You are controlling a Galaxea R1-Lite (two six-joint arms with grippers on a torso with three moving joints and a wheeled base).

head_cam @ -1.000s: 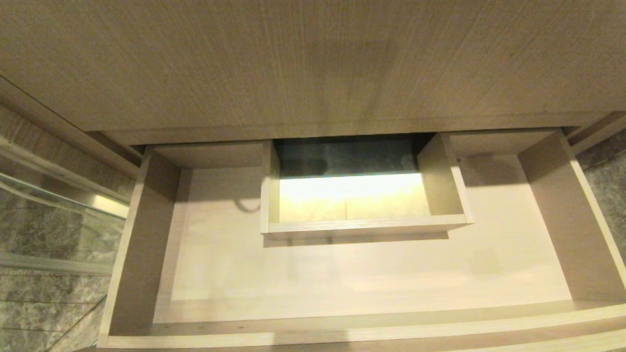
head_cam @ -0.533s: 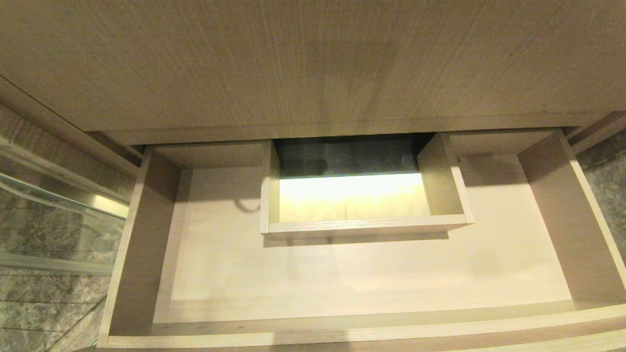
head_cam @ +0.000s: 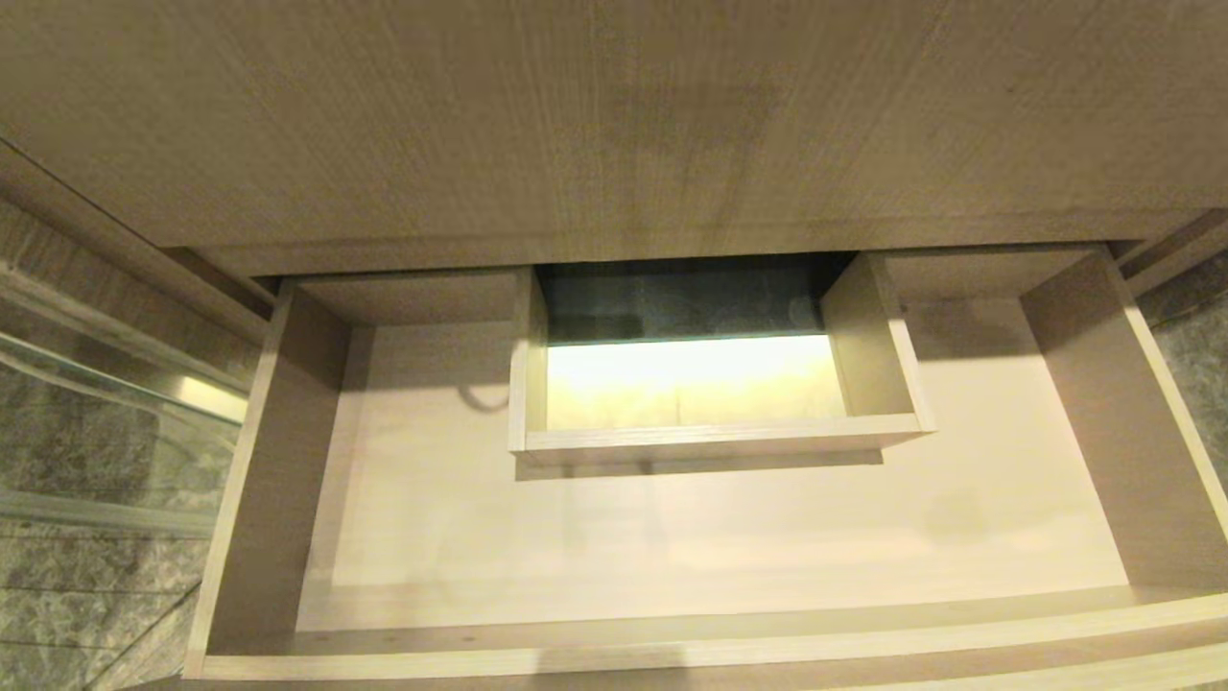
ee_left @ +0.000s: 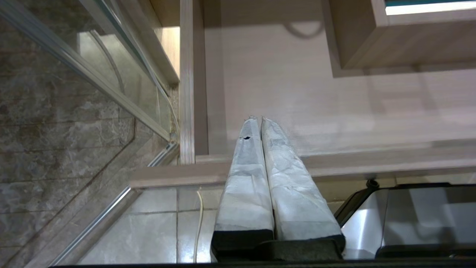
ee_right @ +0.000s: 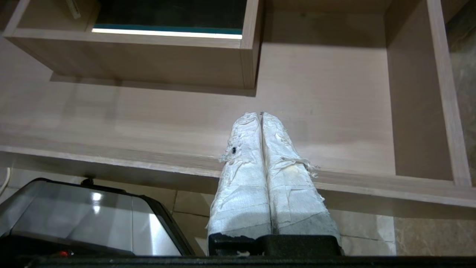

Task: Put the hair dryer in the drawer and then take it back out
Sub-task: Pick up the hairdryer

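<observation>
The drawer (head_cam: 672, 657) stands pulled out below me, wide and shallow, in light wood grain. Its pale floor is bare around the box-shaped cut-out (head_cam: 715, 443) at the back middle. The hair dryer is out of view in every frame. No arm shows in the head view. My left gripper (ee_left: 259, 119) hangs shut and empty in front of the drawer's front rim (ee_left: 372, 163), near its left end. My right gripper (ee_right: 261, 113) is shut and empty too, over the front rim (ee_right: 111, 156) toward the right half.
A tall wood-grain panel (head_cam: 614, 125) rises behind the drawer. A glass pane and marble tiles (head_cam: 96, 432) lie to the left. My shiny base (ee_left: 409, 219) sits just before the drawer front, and a thin white cable (ee_left: 199, 223) runs over the floor tiles.
The whole head picture has shifted slightly, so the camera has moved. Nothing in the drawer has changed.
</observation>
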